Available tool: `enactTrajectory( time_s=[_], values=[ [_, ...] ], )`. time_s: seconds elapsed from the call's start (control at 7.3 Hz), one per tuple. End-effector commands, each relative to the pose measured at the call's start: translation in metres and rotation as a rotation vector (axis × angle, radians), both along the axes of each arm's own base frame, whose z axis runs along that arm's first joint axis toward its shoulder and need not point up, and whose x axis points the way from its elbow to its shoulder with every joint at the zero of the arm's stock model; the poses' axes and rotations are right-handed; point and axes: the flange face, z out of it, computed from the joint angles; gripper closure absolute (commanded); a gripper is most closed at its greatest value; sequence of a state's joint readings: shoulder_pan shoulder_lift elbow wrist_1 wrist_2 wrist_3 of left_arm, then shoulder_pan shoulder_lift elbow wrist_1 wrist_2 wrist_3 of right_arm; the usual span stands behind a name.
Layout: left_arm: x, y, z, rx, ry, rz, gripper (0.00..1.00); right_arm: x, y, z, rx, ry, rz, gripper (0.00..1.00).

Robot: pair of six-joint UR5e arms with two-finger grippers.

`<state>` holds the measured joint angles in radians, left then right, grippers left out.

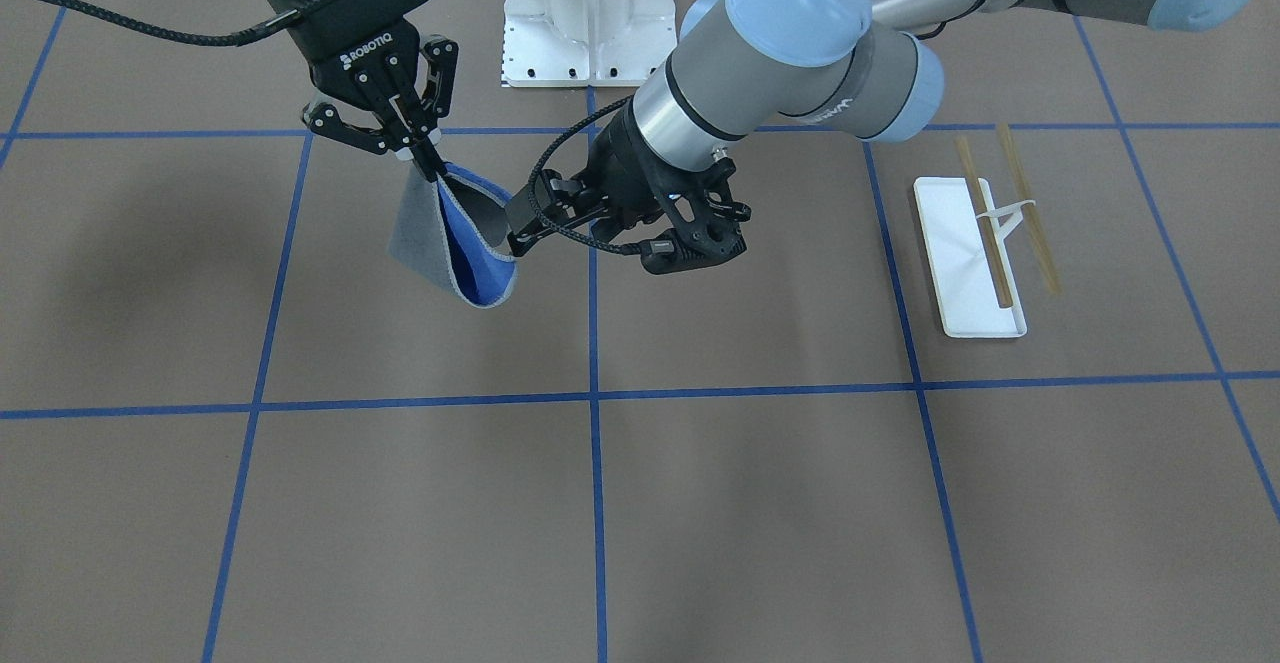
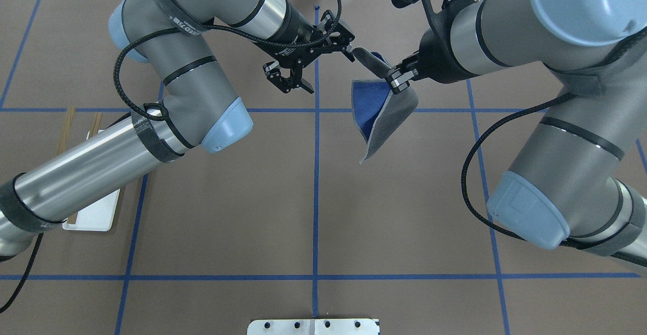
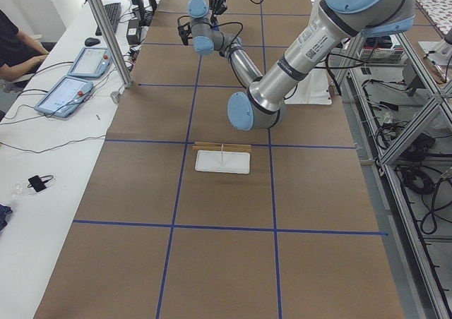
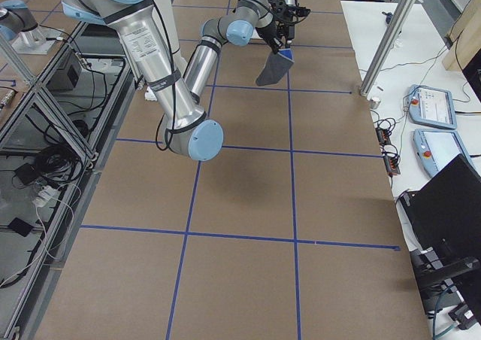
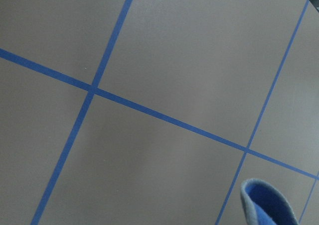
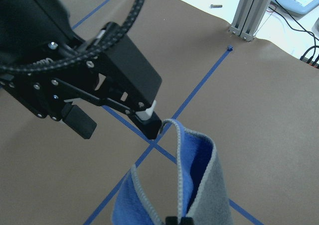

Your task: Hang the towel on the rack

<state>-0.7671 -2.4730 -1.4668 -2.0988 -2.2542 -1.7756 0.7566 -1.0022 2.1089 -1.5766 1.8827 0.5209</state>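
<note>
The towel (image 1: 470, 243), blue on one face and grey on the other, hangs folded above the table. My right gripper (image 1: 432, 171) is shut on its top edge, as the overhead view (image 2: 399, 78) and the right wrist view (image 6: 178, 220) show. My left gripper (image 1: 590, 243) is open beside the towel. One of its fingertips (image 6: 150, 125) sits right at the towel's upper edge (image 6: 172, 124); I cannot tell if they touch. The rack (image 1: 965, 263), a white tray with two tan rods (image 1: 1025, 208), stands far off on my left side, partly under the left arm in the overhead view (image 2: 96, 213).
A large white bolted pedestal (image 1: 590, 13) stands at the robot's side of the table. Blue tape lines (image 1: 593, 393) mark a grid on the brown table. Operators' tablets (image 3: 63, 93) lie on a side bench beyond the table.
</note>
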Motion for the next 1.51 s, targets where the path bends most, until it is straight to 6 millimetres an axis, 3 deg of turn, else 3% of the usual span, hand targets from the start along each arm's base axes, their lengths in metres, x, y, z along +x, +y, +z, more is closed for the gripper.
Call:
enactTrajectory(
  time_s=[0.0,0.41,0.82,0.96,1.23,1.37],
  values=[
    [-0.003,0.0,-0.007,0.005,0.039,-0.01,0.02,0.0,0.001,0.0,0.0,0.0,0.0,1.0],
    [-0.005,-0.002,-0.009,0.014,0.079,-0.055,0.02,-0.005,0.015,-0.002,0.015,-0.006,0.002,1.0],
    [0.008,-0.009,-0.001,0.001,0.111,-0.073,0.05,-0.008,0.018,-0.01,0.003,-0.025,0.029,1.0],
    [0.012,-0.006,-0.001,0.0,0.111,-0.067,0.26,-0.008,0.017,-0.009,0.001,-0.023,0.03,1.0],
    [0.013,-0.005,-0.001,-0.001,0.111,-0.064,0.5,-0.01,0.014,-0.008,0.001,-0.015,0.041,1.0],
    [0.012,-0.004,-0.002,-0.003,0.114,-0.061,0.81,-0.014,0.014,-0.006,0.003,-0.008,0.046,1.0]
  ],
)
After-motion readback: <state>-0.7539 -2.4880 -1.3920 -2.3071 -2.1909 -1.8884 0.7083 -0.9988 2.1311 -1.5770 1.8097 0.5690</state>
